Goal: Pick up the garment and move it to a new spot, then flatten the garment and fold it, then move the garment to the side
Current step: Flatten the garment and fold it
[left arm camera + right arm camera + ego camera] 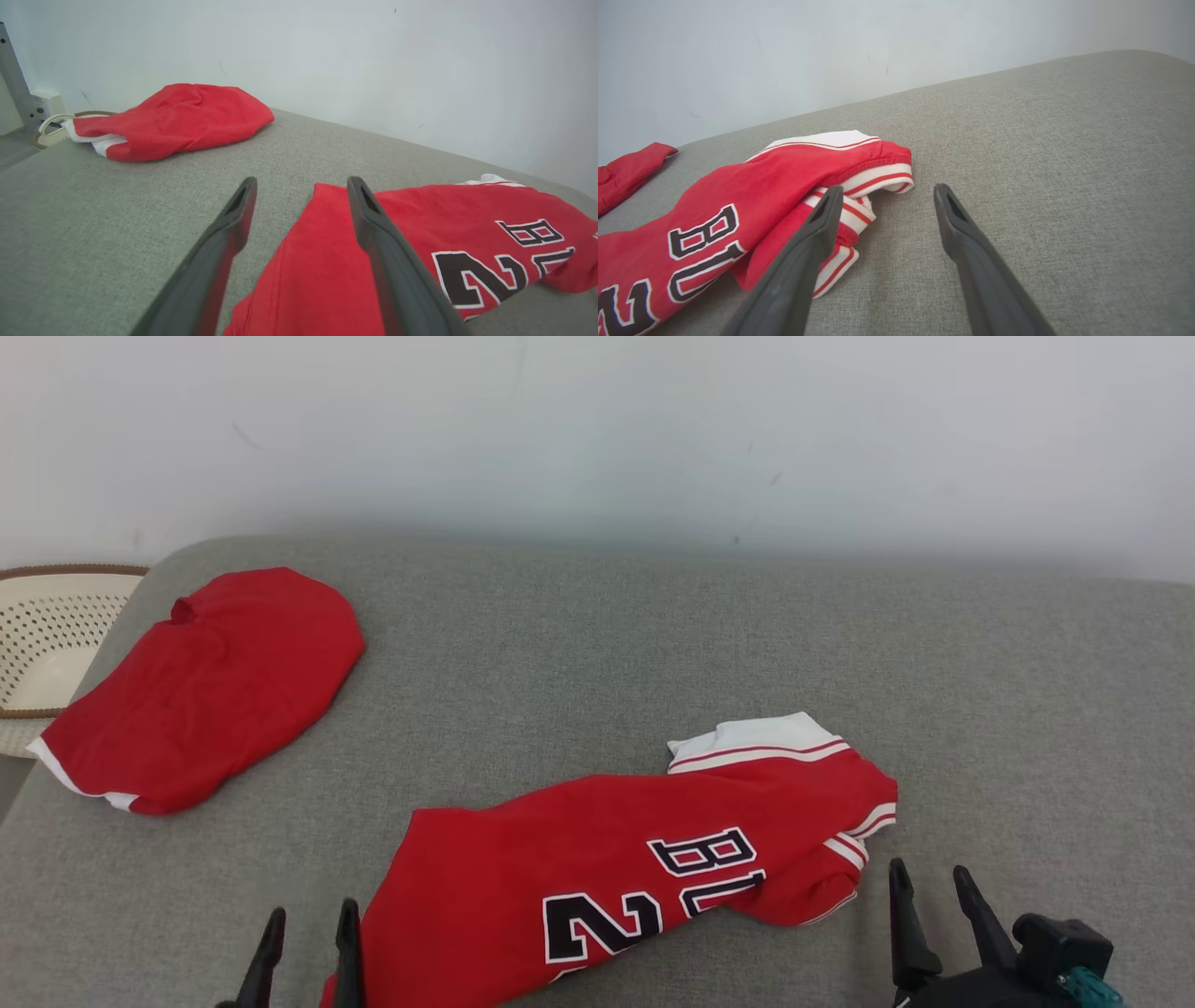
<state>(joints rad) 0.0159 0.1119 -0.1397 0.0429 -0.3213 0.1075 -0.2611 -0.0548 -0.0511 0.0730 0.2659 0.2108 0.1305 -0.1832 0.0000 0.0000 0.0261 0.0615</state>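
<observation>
- Two red garments lie on the grey woven fabric surface [653, 644], well apart from each other.
- Task garment: the red jersey with black, white-edged lettering and red-and-white striped trim [607, 859] [420, 219] [738, 186] lies at the near middle of the surface, between the two grippers. It is partly flattened, and its white collar end is bunched toward the right.
- Left gripper [312, 919] [301, 186]: the two dark fingers stand apart and clamp nothing. In the left wrist view the hem corner of the jersey lies below them, and one finger crosses in front of the red cloth.
- Right gripper [930, 877] [887, 191]: fingers apart, nothing between them. It sits just beside the striped sleeve cuff, over bare grey fabric.
- Second item: the plain red folded garment with a white hem band [205, 691] [187, 116] [626, 172] rests at the far left corner of the surface.
- A cream perforated basket with a brown rim [47, 625] stands just beyond that corner.
- A plain white wall [597, 429] backs the surface.
</observation>
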